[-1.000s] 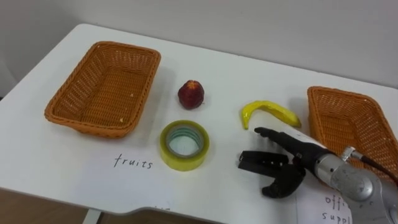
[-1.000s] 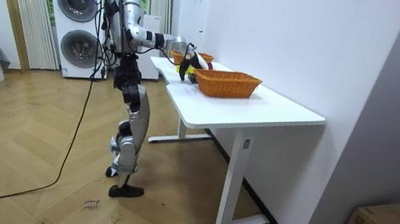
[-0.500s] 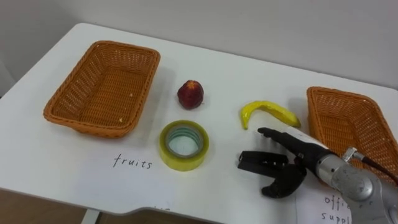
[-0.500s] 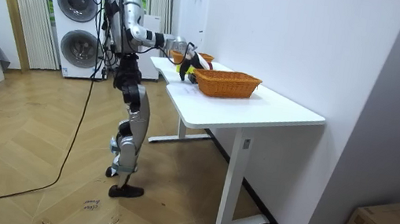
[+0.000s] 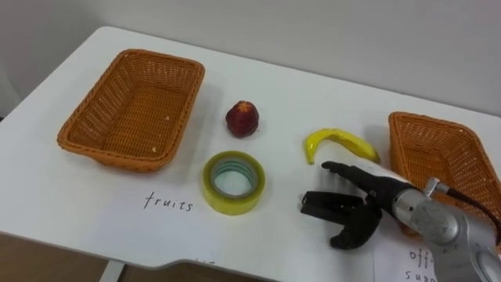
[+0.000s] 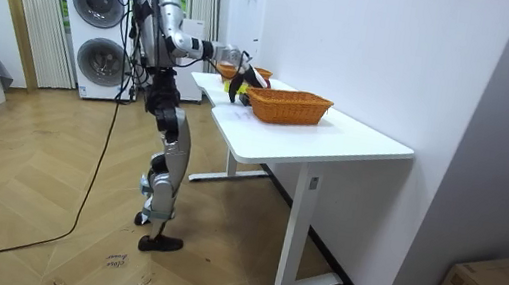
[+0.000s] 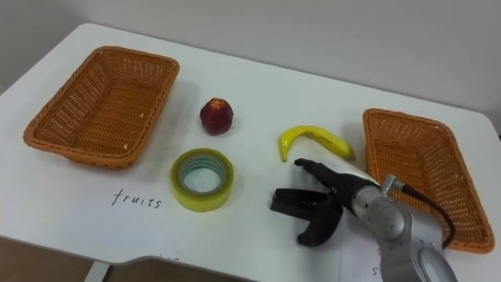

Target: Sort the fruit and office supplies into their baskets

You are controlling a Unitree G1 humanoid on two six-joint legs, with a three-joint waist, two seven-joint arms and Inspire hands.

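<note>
In the left eye view a white table point(image 5: 297, 86) carries an empty wicker basket point(image 5: 86, 129) at the far left and a second wicker basket point(image 5: 438, 120) at the right edge, also with nothing visible in it. Between them lie a red fruit point(image 5: 243, 118), a yellow-green roll of tape point(image 5: 233, 182) nearer the robot, and a banana point(image 5: 342, 141) to their right, all apart from one another and outside both baskets. The right hand point(image 5: 356, 211) comes in from the lower right and sits just in front of the banana without touching it, its dark fingers point(image 5: 322, 205) spread and loosely bent, the thumb hooked below, with nothing held. A handwritten label point(image 5: 167, 204) lies before the left basket, and a written sheet point(image 5: 415, 262) by the right one. In the room view the robot stands upright on a wood floor at the table's end on the room view's left, its right arm stretched over the tabletop, with two stacked washing machines point(image 6: 101, 34) behind it. The right eye view shows the same open hand point(image 7: 322, 210) just short of the banana point(image 7: 313, 139), with the tape point(image 7: 202, 179) and red fruit point(image 7: 217, 115) to its left.
</note>
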